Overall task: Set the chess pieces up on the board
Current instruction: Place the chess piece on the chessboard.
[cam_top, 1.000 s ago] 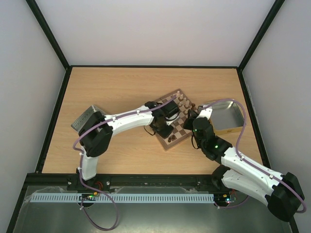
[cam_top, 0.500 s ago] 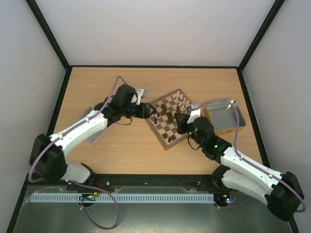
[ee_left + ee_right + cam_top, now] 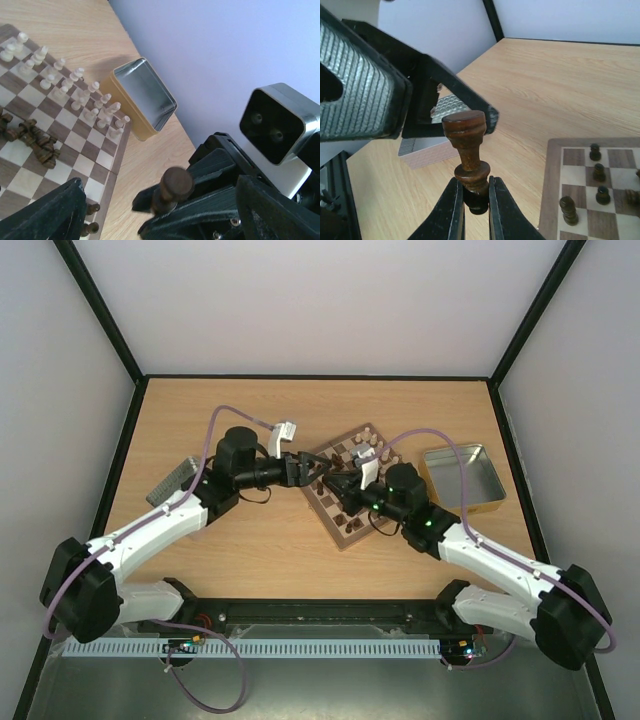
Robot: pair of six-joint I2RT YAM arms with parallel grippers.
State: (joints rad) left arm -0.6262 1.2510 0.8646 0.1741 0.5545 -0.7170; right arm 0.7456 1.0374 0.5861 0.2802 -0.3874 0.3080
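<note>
The board (image 3: 333, 531) lies at mid-table, with cream chess pieces (image 3: 368, 449) along its far edge and dark ones (image 3: 356, 525) on its near edge. My right gripper (image 3: 475, 188) is shut on the head end of a dark brown piece (image 3: 468, 144), holding it above the board's left side with its round base pointing away. My left gripper (image 3: 160, 201) faces it, jaws wide open. Its fingers (image 3: 52, 214) stand either side of that piece (image 3: 172, 187) without touching it. More dark pieces (image 3: 31, 140) lie in a heap on the board.
A gold-rimmed open tin (image 3: 462, 480) stands right of the board. A grey tin (image 3: 170, 481) lies at the left, partly under my left arm. The table is walled by a black frame on three sides.
My left arm pulled back off the board, turned its gripper towards the right one and opened its jaws. My right gripper carried the dark piece leftwards over the board.
</note>
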